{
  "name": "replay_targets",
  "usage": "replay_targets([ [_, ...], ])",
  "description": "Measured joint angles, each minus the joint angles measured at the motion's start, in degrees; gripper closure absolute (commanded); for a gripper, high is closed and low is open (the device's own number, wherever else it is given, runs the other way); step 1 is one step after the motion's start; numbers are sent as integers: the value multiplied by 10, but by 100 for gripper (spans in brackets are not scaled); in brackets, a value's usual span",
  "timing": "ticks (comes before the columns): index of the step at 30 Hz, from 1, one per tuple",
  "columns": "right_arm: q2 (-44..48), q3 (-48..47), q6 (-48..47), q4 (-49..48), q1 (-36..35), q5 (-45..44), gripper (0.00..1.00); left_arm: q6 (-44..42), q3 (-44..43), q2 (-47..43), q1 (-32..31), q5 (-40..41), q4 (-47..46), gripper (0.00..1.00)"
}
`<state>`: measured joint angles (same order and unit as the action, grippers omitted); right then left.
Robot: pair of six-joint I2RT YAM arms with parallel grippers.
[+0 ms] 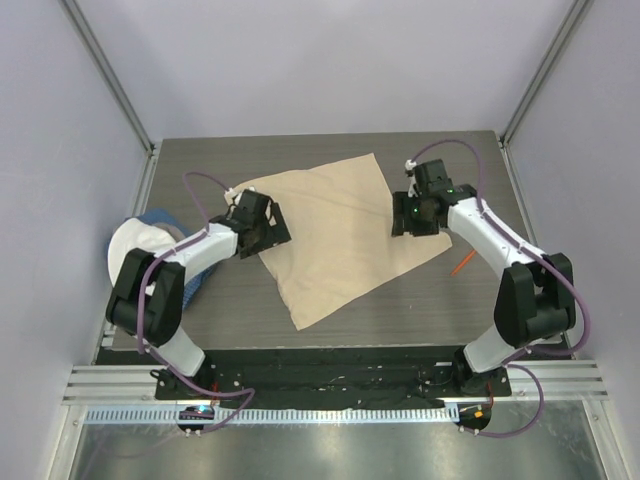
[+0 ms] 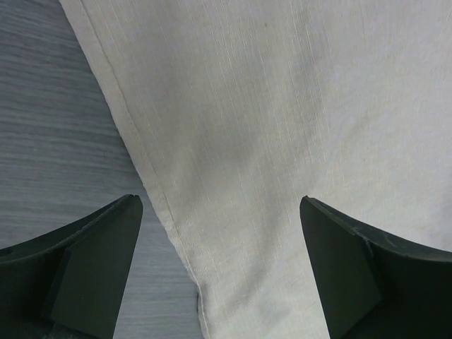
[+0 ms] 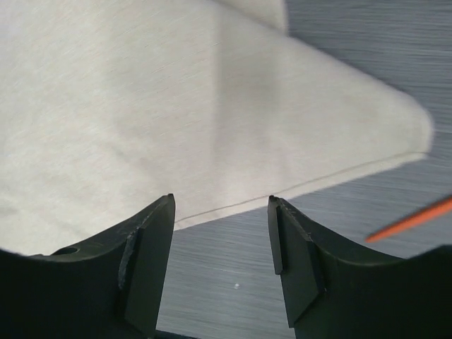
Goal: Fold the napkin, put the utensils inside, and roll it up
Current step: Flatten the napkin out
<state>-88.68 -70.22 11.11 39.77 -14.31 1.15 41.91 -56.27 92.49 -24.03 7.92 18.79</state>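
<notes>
From above, the napkin (image 1: pixel 335 240) lies cornerwise on the surface (image 1: pixel 400 320). The left end effector (image 1: pixel 262 225) is over the napkin's left edge and the right end effector (image 1: pixel 415 215) over its right edge. An orange utensil (image 1: pixel 461 264) lies on bare surface just off the napkin's right corner, and a blue cloth (image 1: pixel 165 222) sits well to the napkin's left. If the two arms lift unevenly, the fold is likely to come out skewed, or the whole napkin may slide.

The left wrist view shows that end effector (image 2: pixel 220 205) with its fingers wide apart, straddling the napkin's (image 2: pixel 282 106) hem with nothing clamped. One finger is over bare surface (image 2: pixel 42 106). If it closes too high, it would probably miss the thin cloth.

In the right wrist view the end effector (image 3: pixel 220 212) is also spread and empty, with the napkin's (image 3: pixel 176 106) edge just ahead of the fingertips. The utensil (image 3: pixel 413 220) lies near that edge. A sideways sweep, or dragged cloth, could knock it away or bury it.
</notes>
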Motion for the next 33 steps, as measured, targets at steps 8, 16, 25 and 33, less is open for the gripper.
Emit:
replay_targets([
  [8,-42,64,9,-74,-78,68,37,31,21,7,36,-9,-66,0],
  [16,-75,101,15,-136,-117,95,37,42,47,17,81,-30,-98,0],
  [25,-93,126,41,-167,-171,109,37,35,21,20,106,-34,-99,0],
  [33,-97,129,81,-186,-243,128,36,32,-2,23,108,-56,-101,0],
])
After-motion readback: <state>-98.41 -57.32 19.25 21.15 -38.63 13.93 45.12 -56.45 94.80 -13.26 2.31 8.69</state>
